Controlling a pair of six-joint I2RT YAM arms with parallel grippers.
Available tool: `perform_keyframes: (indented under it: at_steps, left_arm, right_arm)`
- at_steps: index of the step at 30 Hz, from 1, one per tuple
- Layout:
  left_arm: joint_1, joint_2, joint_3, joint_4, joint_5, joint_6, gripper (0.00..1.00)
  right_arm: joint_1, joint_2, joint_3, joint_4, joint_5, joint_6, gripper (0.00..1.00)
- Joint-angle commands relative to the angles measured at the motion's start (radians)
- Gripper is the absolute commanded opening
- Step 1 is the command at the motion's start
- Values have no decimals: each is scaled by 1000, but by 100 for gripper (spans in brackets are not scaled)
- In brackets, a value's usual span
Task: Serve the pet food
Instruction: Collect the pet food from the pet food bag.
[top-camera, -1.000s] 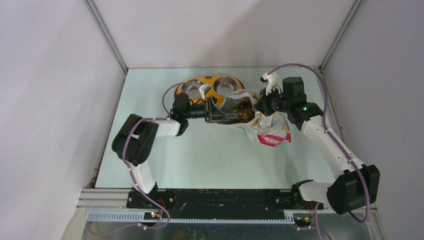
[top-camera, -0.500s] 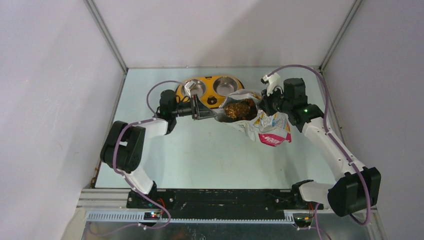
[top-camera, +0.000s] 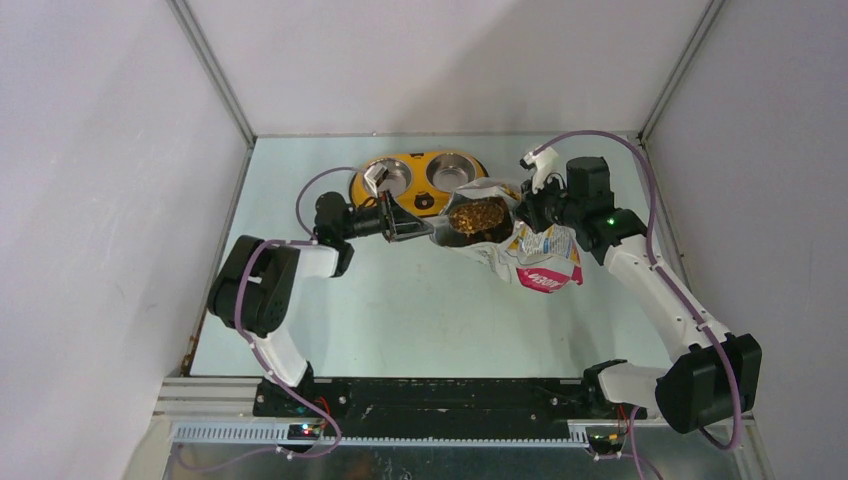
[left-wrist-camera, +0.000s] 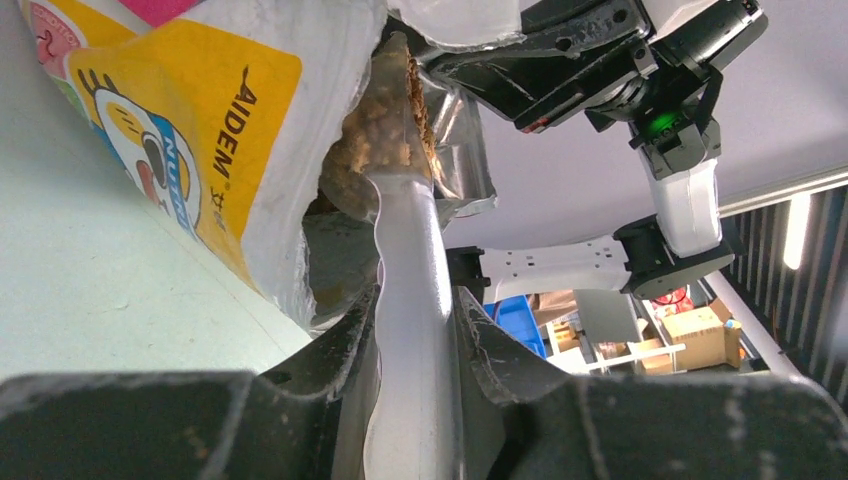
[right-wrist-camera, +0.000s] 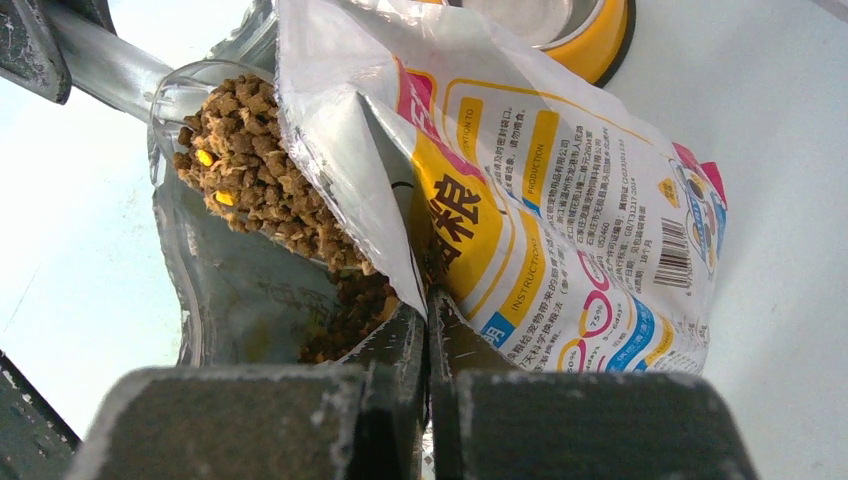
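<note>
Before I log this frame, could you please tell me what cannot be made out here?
1. The pet food deep in the bag: right wrist view, foil folds hide it.
2. The yellow bowl: right wrist view, top edge cuts it off; top view, the left arm covers part of one cup.
3. The scoop's far rim: left wrist view, behind its heaped load.

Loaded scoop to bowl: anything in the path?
The scoop of kibble sits in the bag mouth; the bag's upper foil lip, pinched by the right pincer, lies between it and the yellow bowl. Nothing else visible.
</note>
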Motion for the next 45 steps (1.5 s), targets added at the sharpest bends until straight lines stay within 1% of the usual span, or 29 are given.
perform_keyframes:
  at_steps: [1,6,8,11,12,15,20,25,28,30,31,33,35,37,41,45]
  left_arm:
    - [2,-7,-15,144,-13,-69,0]
    - [1,6,-24,139,-35,-74,0]
    - [2,6,-30,123,-42,-66,0]
    - [3,-2,-32,37,-51,-17,0]
    - [4,-2,-34,1,-56,-5,0]
    - [4,12,-36,-41,-67,23,0]
    - [14,42,-31,11,-65,-41,0]
    - [24,35,-28,11,-66,-85,0]
    - [24,38,-20,21,-59,-128,0]
    - [24,56,-15,64,-49,-178,0]
    - [26,74,-12,112,-46,-201,0]
    - [31,104,-3,198,-39,-295,0]
    - [36,128,8,269,-32,-356,0]
    - [40,136,16,297,-16,-373,0]
    - [42,121,14,261,8,-332,0]
    - [45,102,24,257,33,-326,0]
  right_arm:
    - [11,-4,-23,-60,33,-23,0]
    - [60,13,-25,-47,52,-28,0]
    - [62,14,-25,-34,85,-14,0]
    - [42,10,-25,-15,141,11,0]
    - [24,9,-25,-10,139,26,0]
    - [2,6,-26,-14,113,41,0]
    - [3,15,-26,-12,163,23,0]
    - [1,38,-57,9,172,-22,0]
    - [0,57,-60,23,213,-34,0]
    - [-1,70,-60,31,251,-43,0]
    - [-1,74,-61,33,265,-44,0]
    - [-1,75,-61,34,266,-54,0]
    - [-4,72,-61,35,269,-62,0]
    - [-10,70,-61,40,279,-70,0]
    - [-34,61,-60,44,271,-79,0]
    - [-45,54,-61,34,263,-82,0]
